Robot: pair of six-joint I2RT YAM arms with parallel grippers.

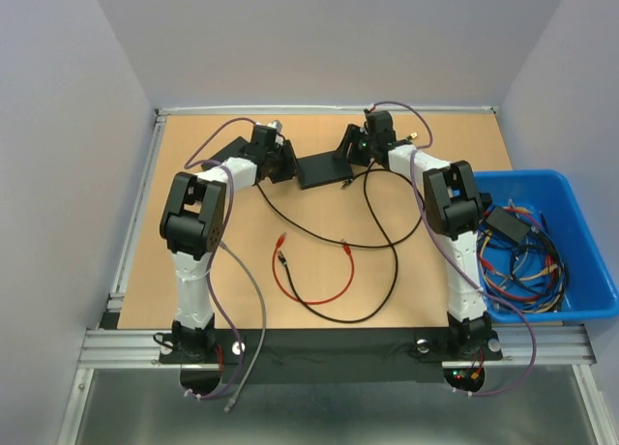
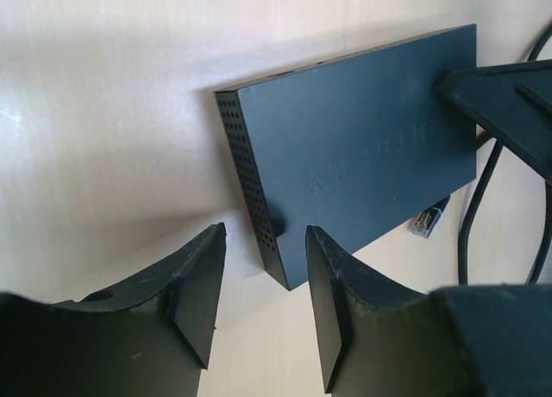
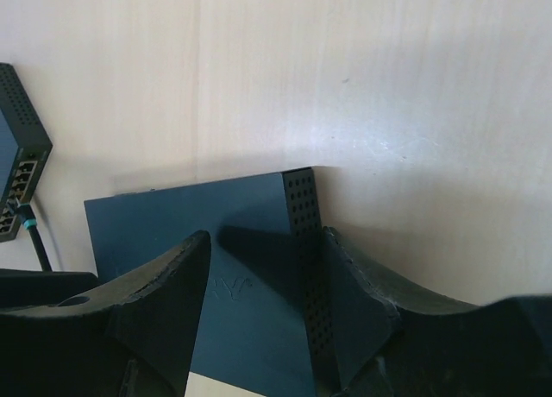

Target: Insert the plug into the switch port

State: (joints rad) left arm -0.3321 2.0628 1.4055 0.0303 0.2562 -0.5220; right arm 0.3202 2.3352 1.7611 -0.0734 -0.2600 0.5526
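The black switch (image 1: 323, 169) lies flat at the back middle of the table. My left gripper (image 1: 286, 162) is open at its left end; in the left wrist view (image 2: 266, 233) the switch's (image 2: 362, 138) near corner sits just beyond the fingertips. My right gripper (image 1: 351, 155) is open at its right end; in the right wrist view (image 3: 267, 237) one finger is over the switch's top (image 3: 172, 233) and the other beside its vented side. A clear plug (image 2: 429, 217) lies on the table by the switch's long edge, held by neither gripper.
A second switch (image 3: 17, 155) with a cable plugged in lies further left. A black cable (image 1: 387, 252) and a red cable (image 1: 319, 295) loop across the table's middle. A blue bin (image 1: 580, 222) with several cables stands at the right.
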